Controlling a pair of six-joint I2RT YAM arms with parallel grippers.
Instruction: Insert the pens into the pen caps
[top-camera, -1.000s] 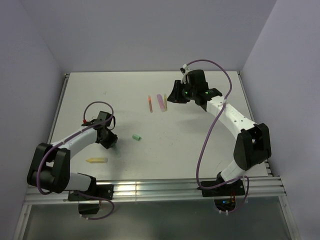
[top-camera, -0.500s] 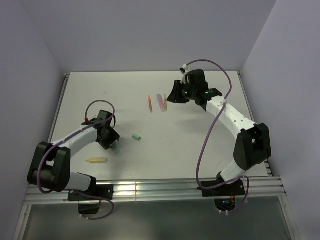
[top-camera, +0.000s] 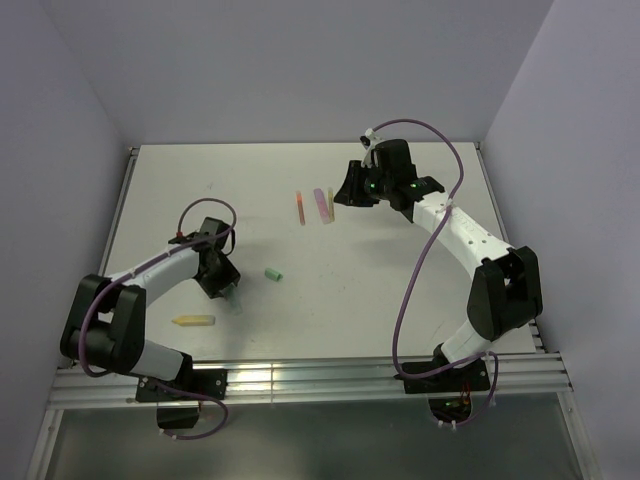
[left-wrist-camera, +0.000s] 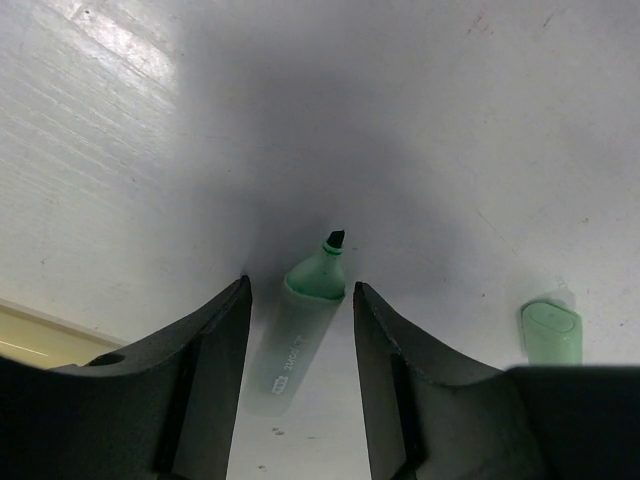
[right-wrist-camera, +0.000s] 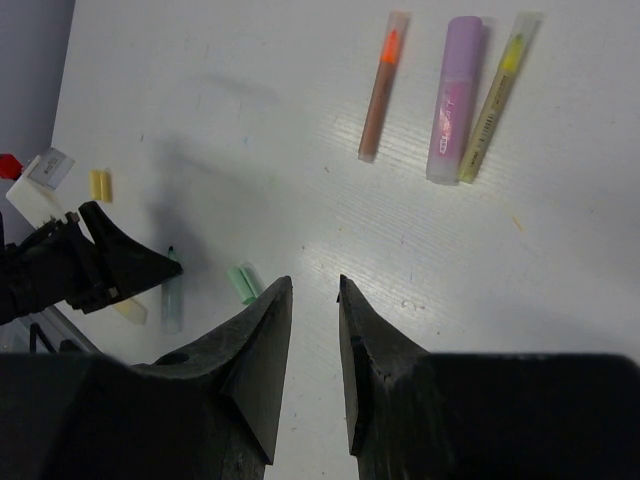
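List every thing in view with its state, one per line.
left pincer: open, straddling green pen.
right pincer: open, empty.
green pen: uncapped, lying flat.
green cap: loose, apart from its pen.
yellow pen: lying flat, alone.
orange pen: lying flat.
purple pen: lying flat.
olive pen: lying flat.

left arm (top-camera: 160, 267): white plastic shells, chunky black joints
right arm (top-camera: 455, 230): same white-and-black deal, tiny green lights near the wrist
thin purple cable (top-camera: 405, 300): loops off each arm
fingers (left-wrist-camera: 205, 370): plain matte black wedges
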